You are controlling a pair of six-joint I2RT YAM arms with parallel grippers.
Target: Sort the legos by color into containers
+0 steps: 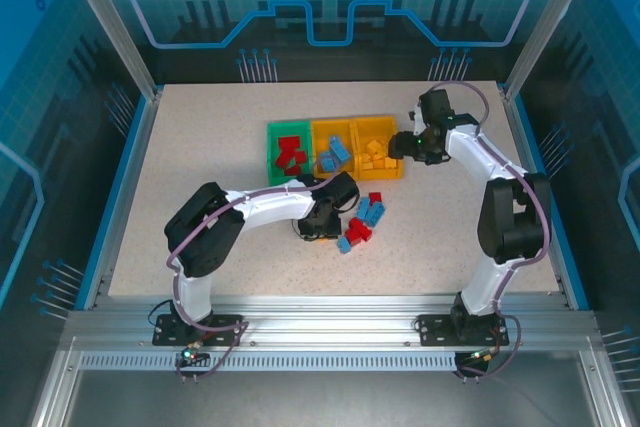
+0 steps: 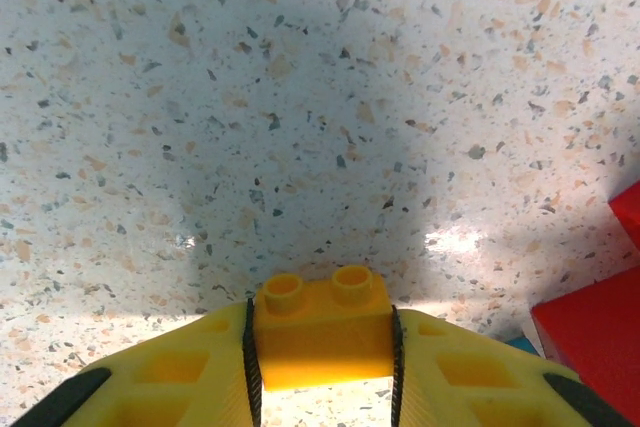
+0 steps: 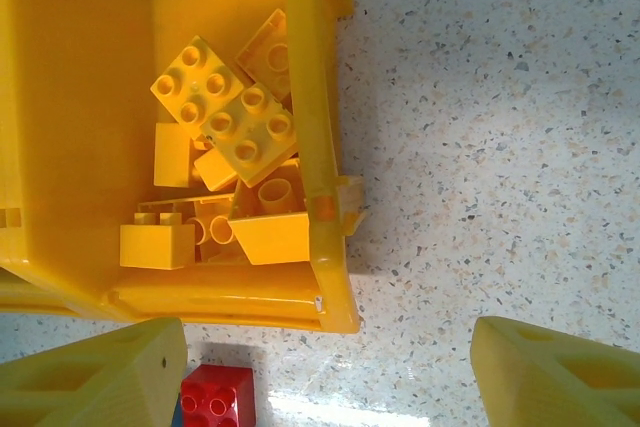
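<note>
The left pincer [image 2: 320, 367] is gripping a yellow two-stud brick [image 2: 320, 325] between its pads, low in the centre of the left wrist view, with the speckled tabletop [image 2: 300, 97] behind it. The right pincer [image 3: 322, 375] is hanging with its jaws spread wide and holding nothing, at the bottom of the right wrist view, below the right yellow bin [image 3: 70, 97] full of yellow bricks [image 3: 235, 122]. In the overhead view, the green bin [image 1: 290, 125] is holding red bricks [image 1: 290, 155] and the middle bin [image 1: 332, 123] is holding blue bricks [image 1: 335, 155]. Loose red and blue bricks [image 1: 362, 222] are lying at centre frame.
</note>
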